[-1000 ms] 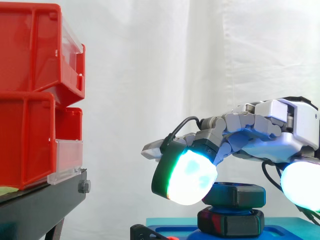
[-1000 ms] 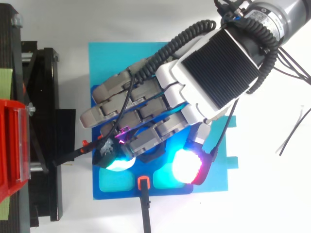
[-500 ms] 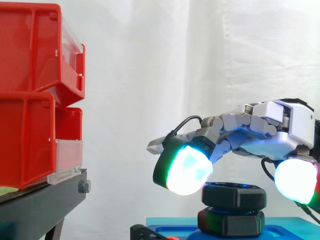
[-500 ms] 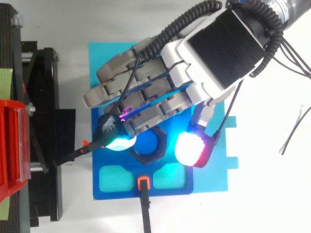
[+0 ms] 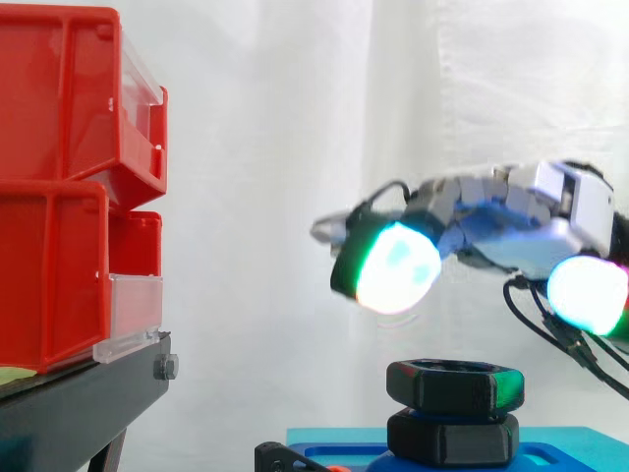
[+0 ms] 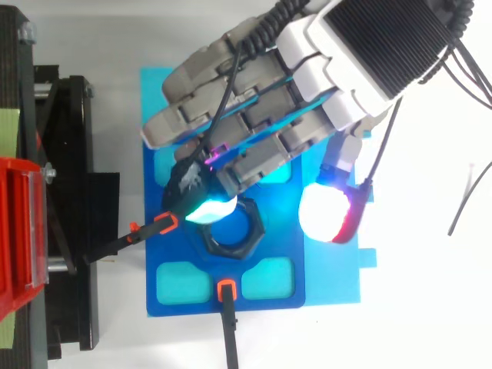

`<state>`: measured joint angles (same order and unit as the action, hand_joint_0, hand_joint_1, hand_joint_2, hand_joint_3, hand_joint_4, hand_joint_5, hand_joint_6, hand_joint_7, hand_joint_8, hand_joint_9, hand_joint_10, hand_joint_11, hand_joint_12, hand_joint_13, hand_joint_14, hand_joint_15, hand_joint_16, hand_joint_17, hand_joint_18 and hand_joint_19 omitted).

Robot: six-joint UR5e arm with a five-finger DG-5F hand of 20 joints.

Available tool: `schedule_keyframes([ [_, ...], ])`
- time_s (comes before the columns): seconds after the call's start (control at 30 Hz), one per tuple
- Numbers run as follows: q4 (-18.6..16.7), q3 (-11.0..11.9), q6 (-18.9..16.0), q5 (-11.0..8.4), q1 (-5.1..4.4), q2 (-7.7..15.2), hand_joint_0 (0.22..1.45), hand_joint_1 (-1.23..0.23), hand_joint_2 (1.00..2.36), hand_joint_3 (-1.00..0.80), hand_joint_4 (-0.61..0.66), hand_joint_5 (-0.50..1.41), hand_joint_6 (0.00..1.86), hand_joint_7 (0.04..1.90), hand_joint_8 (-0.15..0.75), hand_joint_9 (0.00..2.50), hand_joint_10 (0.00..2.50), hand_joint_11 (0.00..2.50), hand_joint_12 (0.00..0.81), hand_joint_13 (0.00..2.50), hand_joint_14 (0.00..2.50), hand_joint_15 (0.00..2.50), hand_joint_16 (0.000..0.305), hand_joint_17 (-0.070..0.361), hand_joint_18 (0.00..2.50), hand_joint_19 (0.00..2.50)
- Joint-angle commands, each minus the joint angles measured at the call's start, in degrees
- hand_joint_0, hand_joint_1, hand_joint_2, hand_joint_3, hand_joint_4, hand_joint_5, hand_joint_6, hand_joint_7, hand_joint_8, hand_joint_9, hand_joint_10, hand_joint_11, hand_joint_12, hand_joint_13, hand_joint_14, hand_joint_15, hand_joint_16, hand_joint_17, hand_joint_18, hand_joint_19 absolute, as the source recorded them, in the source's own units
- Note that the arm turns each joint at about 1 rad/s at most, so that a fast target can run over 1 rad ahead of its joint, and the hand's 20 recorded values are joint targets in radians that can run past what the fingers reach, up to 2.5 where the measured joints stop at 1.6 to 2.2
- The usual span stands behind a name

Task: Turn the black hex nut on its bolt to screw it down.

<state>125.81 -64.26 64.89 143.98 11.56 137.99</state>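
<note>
The black hex nut (image 5: 454,385) sits on its bolt above a second black hex piece (image 5: 452,438) on the blue fixture (image 6: 184,304). From above the nut (image 6: 247,244) shows as a black ring near the fixture's middle. My hand (image 5: 511,221) hovers a short way above the nut, clear of it. Its fingers are relaxed and spread and hold nothing. One glowing fingertip (image 5: 396,267) hangs above the nut's left side, and the thumb's pad (image 5: 587,293) hangs off to its right. In the top view the hand (image 6: 261,115) covers the fixture's far half.
Red bins (image 5: 59,197) are stacked on a black stand (image 5: 79,403) at the left. The fixture lies on a light blue plate (image 6: 338,284). Orange-tipped black clamps (image 6: 226,289) hold the fixture at its near and left edges.
The hand has let go of the nut and risen, moving back from it. Its fingertips were at the nut's sides; now they hang above it. The nut stays put.
</note>
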Motion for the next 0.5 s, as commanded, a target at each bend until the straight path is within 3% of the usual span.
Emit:
schedule_keyframes([
  [0.0,-0.3,1.3,-3.0,0.25,-0.84,0.0,0.53,-0.38,1.00,-0.50,0.23,-0.11,0.50,0.86,0.311,0.62,0.00,0.19,0.331,0.37,0.00,0.06,0.054,0.121,0.32,0.48],
  [0.2,-0.5,1.3,-1.8,-0.71,-2.24,0.0,0.53,-0.38,1.00,-0.50,0.24,-0.11,0.50,0.86,0.313,0.62,0.00,0.18,0.332,0.37,0.00,0.06,0.054,0.121,0.33,0.48],
  [0.23,-0.5,1.2,-0.8,-0.80,-3.65,0.0,0.53,-0.38,1.00,-0.50,0.24,-0.11,0.50,0.86,0.312,0.62,0.00,0.17,0.332,0.37,0.00,0.07,0.054,0.121,0.33,0.48],
  [0.3,-0.3,1.2,-0.2,-1.68,-5.14,0.1,0.53,-0.38,1.00,-0.50,0.23,-0.11,0.50,0.86,0.314,0.62,0.00,0.18,0.332,0.37,0.00,0.06,0.054,0.121,0.33,0.48],
  [0.47,0.4,-0.4,2.6,-5.72,-6.73,0.1,0.53,-0.38,1.00,-0.50,0.23,-0.11,0.50,0.86,0.313,0.63,0.00,0.18,0.333,0.37,0.00,0.06,0.054,0.121,0.33,0.48],
])
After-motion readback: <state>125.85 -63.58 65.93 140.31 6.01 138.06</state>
